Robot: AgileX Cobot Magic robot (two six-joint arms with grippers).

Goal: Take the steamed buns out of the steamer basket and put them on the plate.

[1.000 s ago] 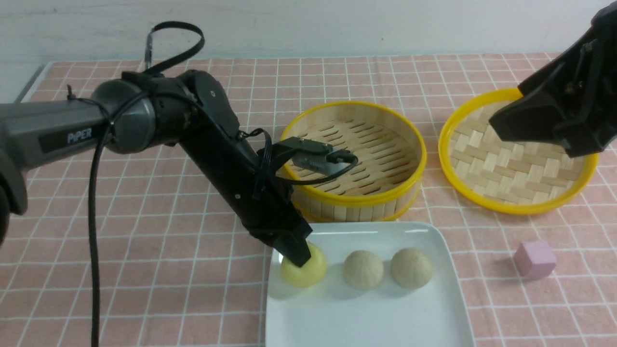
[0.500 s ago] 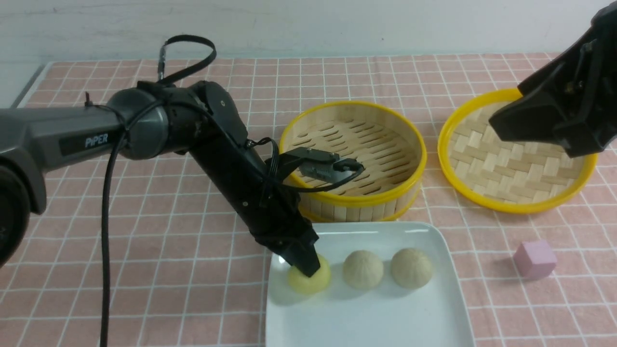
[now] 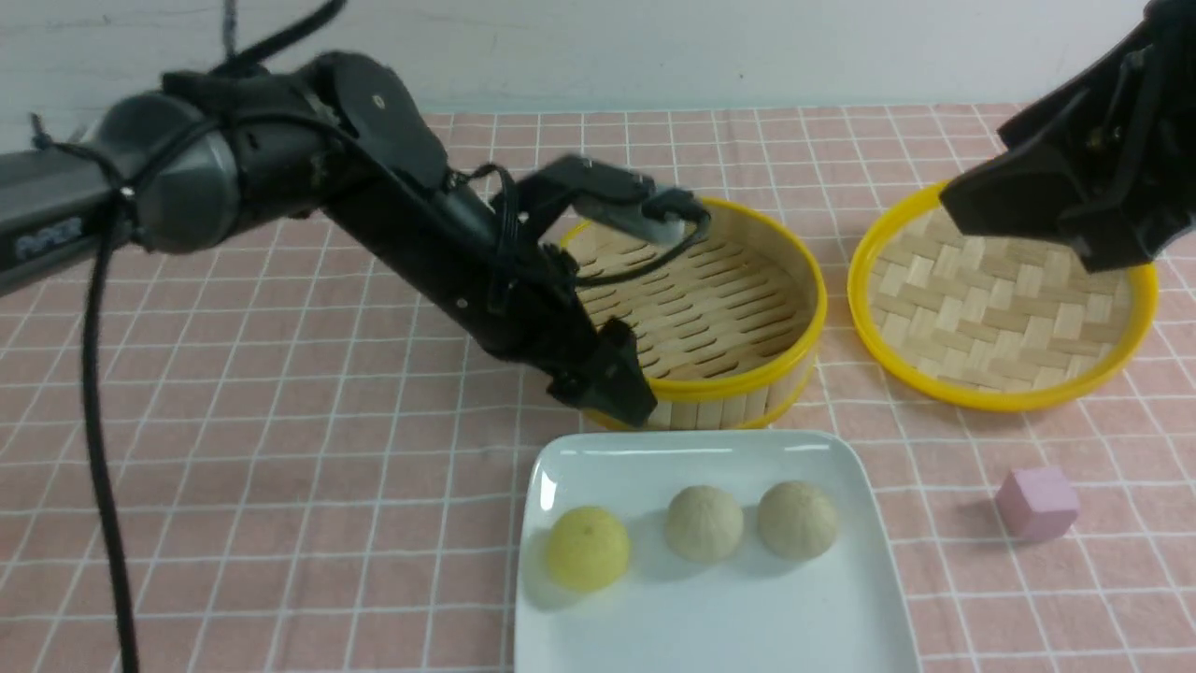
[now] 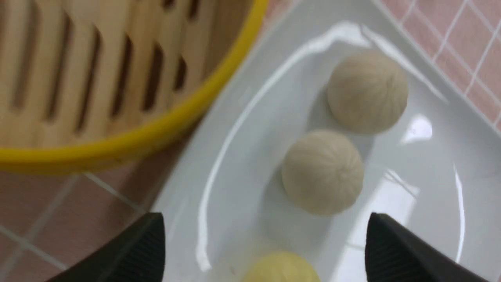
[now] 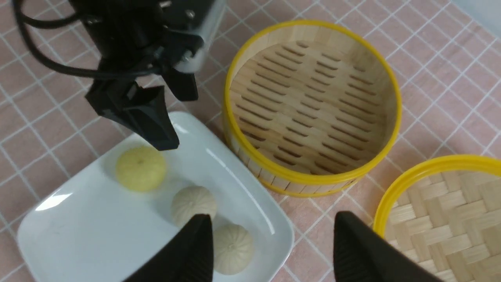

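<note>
Black ridged fingers (image 4: pixel 135 250) of the left pincer (image 4: pixel 264 223) were seen spread wide, with nothing gripped between them. The pincer was held clear above the far left part of the plate (image 3: pixel 710 622), just in front of the wall of the steamer basket (image 3: pixel 729 388). Directly below it, the yellow bun (image 3: pixel 588 548) was found resting on the plate, touched by neither finger. Beside that bun, toward the robot's right, the two beige buns (image 3: pixel 704 522) were laid in a row, close together but apart. All three buns were thus placed on the white plate, and the slotted floor of the bamboo basket was left bare. The basket was set just behind the plate on the pink checked cloth (image 3: pixel 280 449) of the table.

Further right, the right pincer (image 5: pixel 272 219) was held high with its fingers parted and nothing between them, above the woven lid (image 3: pixel 1004 308) with its yellow rim. The lid was set to the right of the basket, apart from it. A pink cube (image 3: pixel 1036 503) was left on the cloth near the plate's right edge.
</note>
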